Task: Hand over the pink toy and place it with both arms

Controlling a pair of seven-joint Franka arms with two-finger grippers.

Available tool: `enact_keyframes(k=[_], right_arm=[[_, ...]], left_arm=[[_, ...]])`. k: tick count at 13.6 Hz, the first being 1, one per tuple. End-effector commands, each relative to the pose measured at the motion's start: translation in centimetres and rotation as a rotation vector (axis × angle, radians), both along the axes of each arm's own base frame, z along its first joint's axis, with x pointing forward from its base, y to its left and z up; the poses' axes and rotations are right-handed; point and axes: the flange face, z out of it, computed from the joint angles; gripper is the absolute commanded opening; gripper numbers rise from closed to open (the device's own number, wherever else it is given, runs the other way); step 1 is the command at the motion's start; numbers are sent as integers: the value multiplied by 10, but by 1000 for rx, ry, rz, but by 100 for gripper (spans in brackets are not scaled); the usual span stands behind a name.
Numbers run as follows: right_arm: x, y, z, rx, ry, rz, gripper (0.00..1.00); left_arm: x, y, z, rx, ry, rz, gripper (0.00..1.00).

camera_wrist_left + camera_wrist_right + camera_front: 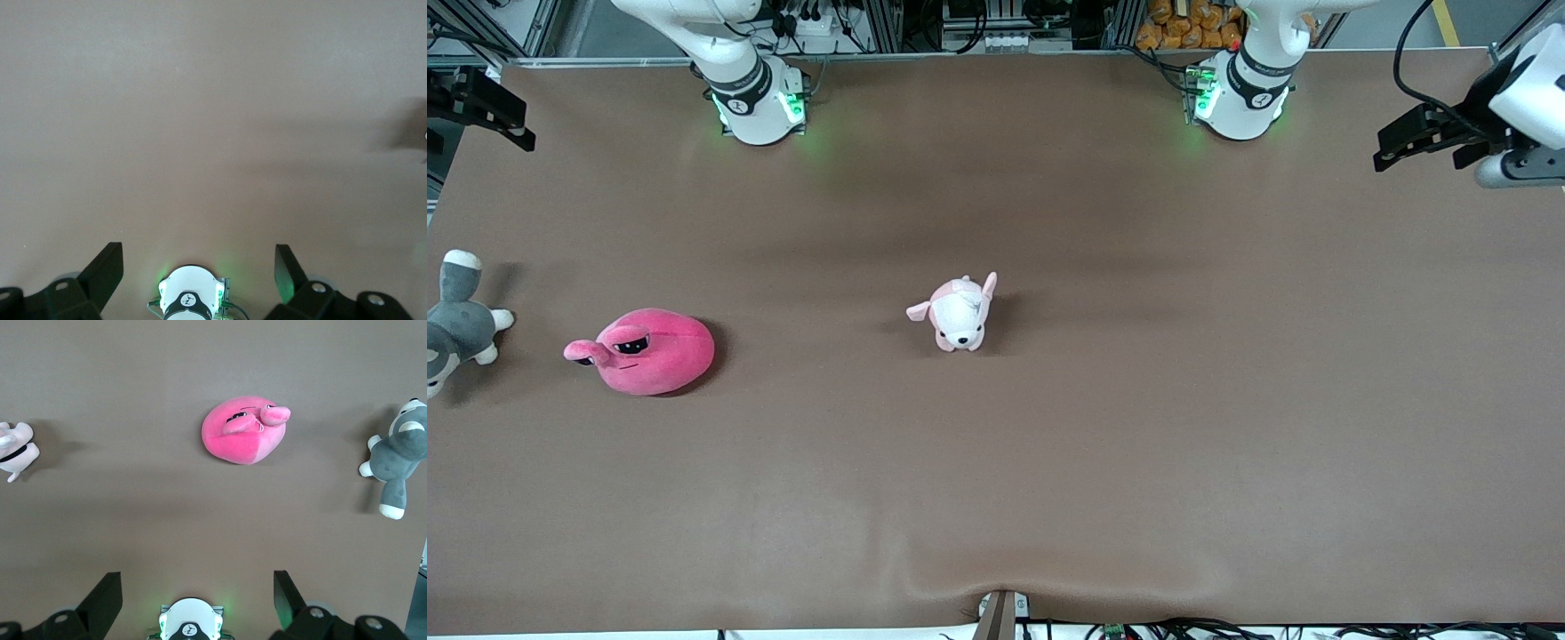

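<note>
The pink toy (649, 349) lies on the brown table toward the right arm's end, its sleepy eyes facing the grey plush. In the right wrist view the pink toy (243, 430) lies well below my open, empty right gripper (198, 587). In the front view the right gripper (511, 120) hangs high over the table's edge at the right arm's end, apart from the toy. My left gripper (1392, 147) hangs high over the left arm's end of the table. It is open and empty over bare table in its own view (198, 267).
A pale pink-and-white puppy plush (959, 313) sits near the table's middle and shows in the right wrist view (15, 450). A grey-and-white plush animal (458, 324) lies at the right arm's end, beside the pink toy, also in the right wrist view (397, 457). The cloth (996, 587) bulges at the near edge.
</note>
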Motion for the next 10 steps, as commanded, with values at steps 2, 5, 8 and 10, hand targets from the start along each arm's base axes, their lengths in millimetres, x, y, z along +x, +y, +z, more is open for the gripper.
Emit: enact_keyframes(k=[2, 5, 8, 10], right_arm=[[4, -1, 3, -4, -9, -15, 100], [4, 0, 3, -4, -9, -12, 100], [5, 0, 3, -4, -11, -10, 100], [5, -1, 3, -5, -11, -12, 100]], left_arm=[[0, 6, 11, 30, -9, 3, 100], [2, 6, 14, 30, -16, 2, 100], [2, 6, 18, 40, -26, -6, 100], [2, 5, 26, 39, -45, -4, 100]])
